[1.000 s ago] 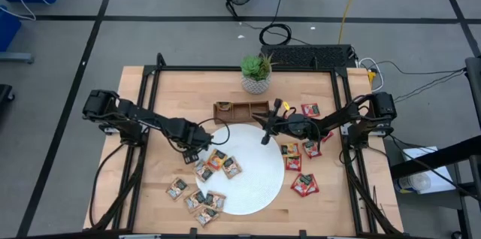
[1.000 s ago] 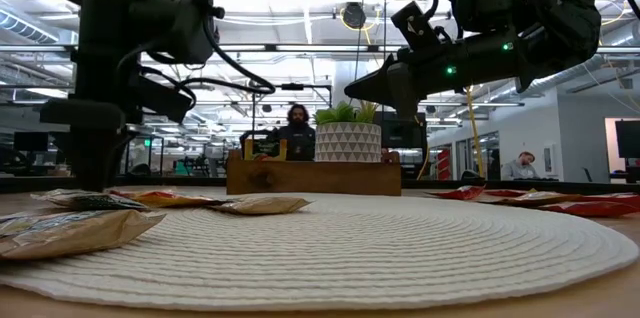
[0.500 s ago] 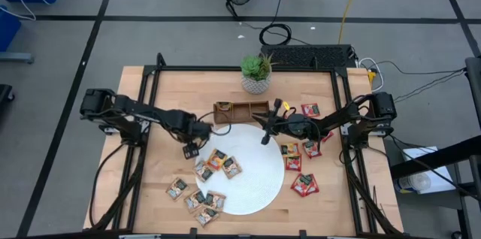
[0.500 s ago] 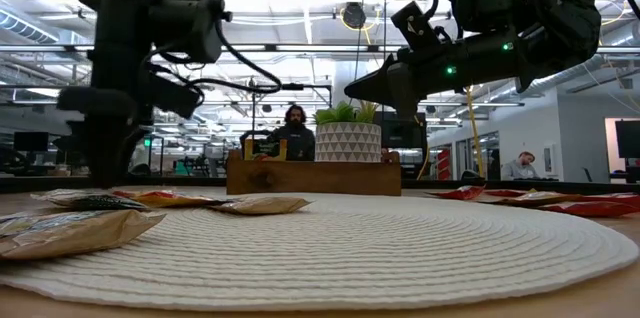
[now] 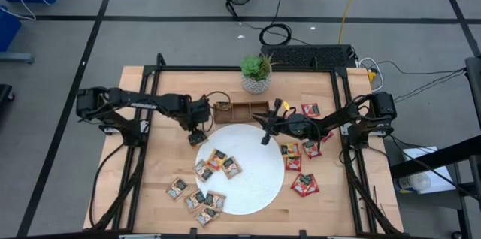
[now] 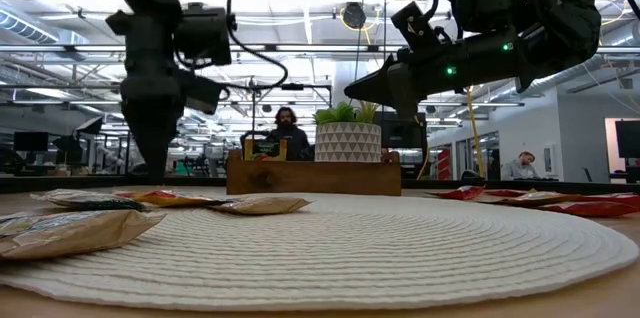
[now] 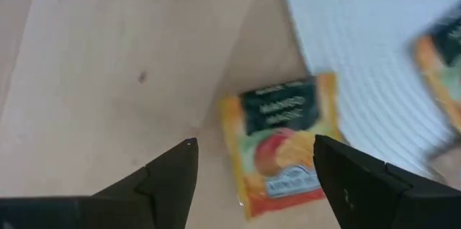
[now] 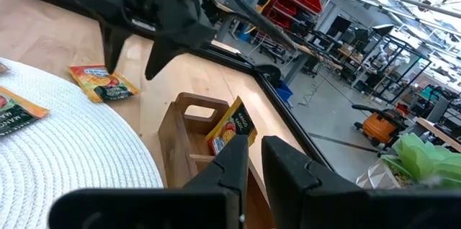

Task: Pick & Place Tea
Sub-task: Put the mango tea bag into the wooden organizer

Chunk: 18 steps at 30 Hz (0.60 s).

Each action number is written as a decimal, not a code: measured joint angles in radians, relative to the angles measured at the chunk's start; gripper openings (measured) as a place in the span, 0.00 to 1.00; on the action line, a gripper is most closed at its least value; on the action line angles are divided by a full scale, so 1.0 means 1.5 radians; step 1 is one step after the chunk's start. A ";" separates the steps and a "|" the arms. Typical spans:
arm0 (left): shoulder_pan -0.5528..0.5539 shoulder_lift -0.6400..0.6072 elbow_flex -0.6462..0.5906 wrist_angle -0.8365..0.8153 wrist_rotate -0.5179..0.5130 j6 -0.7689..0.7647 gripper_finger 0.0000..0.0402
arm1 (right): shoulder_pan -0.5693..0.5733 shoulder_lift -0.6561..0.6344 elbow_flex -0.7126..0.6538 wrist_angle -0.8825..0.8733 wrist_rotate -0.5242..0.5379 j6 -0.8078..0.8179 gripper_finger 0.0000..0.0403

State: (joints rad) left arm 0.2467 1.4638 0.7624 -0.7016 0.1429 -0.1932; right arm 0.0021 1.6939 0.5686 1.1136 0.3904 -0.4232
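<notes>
- The left gripper [image 5: 197, 128] hangs with its jaws wide open and empty over a yellow-orange sachet [image 7: 282, 142] lying on the table [image 5: 173, 89], its one edge on the rim of the plate [image 5: 259, 186].
- The right gripper [image 5: 264, 135] is above the plate's far edge beside the tray [image 5: 242, 109], its jaws closed and holding nothing.
- One yellow-and-red sachet [image 8: 232, 127] stands in the tray's end compartment.
- More sachets [image 5: 218, 161] lie on the plate's left part; red sachets [image 5: 304, 184] lie on the table to its right.
</notes>
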 joint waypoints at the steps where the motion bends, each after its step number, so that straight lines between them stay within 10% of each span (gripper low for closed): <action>1: 0.007 -0.001 -0.007 0.003 0.000 0.001 0.68 | 0.000 0.000 0.000 0.000 0.000 0.000 0.08; 18: 0.031 0.001 -0.083 0.168 0.147 0.042 0.68 | 0.000 0.000 0.000 0.002 0.000 -0.001 0.08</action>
State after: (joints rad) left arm 0.2932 1.4658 0.6380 -0.4495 0.3635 -0.1295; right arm 0.0021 1.6939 0.5686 1.1164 0.3904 -0.4240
